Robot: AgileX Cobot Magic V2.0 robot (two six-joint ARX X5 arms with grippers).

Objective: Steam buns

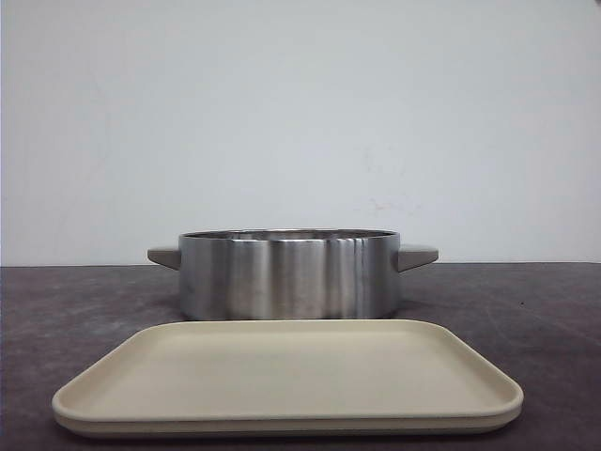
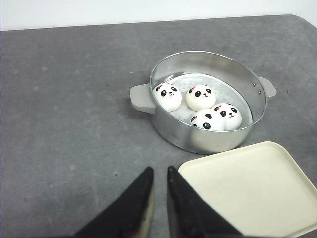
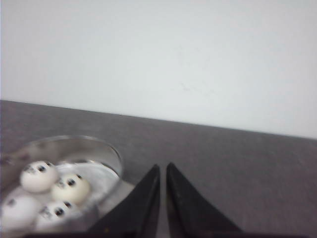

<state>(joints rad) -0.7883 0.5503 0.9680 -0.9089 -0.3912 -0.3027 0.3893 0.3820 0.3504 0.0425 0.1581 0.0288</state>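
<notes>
Four white panda-face buns (image 2: 200, 97) lie inside a round steel steamer pot (image 2: 208, 139) with grey side handles. In the front view the pot (image 1: 289, 274) stands behind the tray and hides the buns. The right wrist view shows the buns (image 3: 71, 187) in the pot (image 3: 106, 153), blurred. My left gripper (image 2: 159, 171) is shut and empty, above the table a short way in front of the pot. My right gripper (image 3: 163, 167) is shut and empty, high above the table, clear of the pot. Neither gripper shows in the front view.
A cream rectangular tray (image 1: 282, 376) lies empty on the dark grey table (image 1: 526, 310) in front of the pot; it also shows in the left wrist view (image 2: 257, 188). A white wall (image 1: 300, 113) stands behind the table.
</notes>
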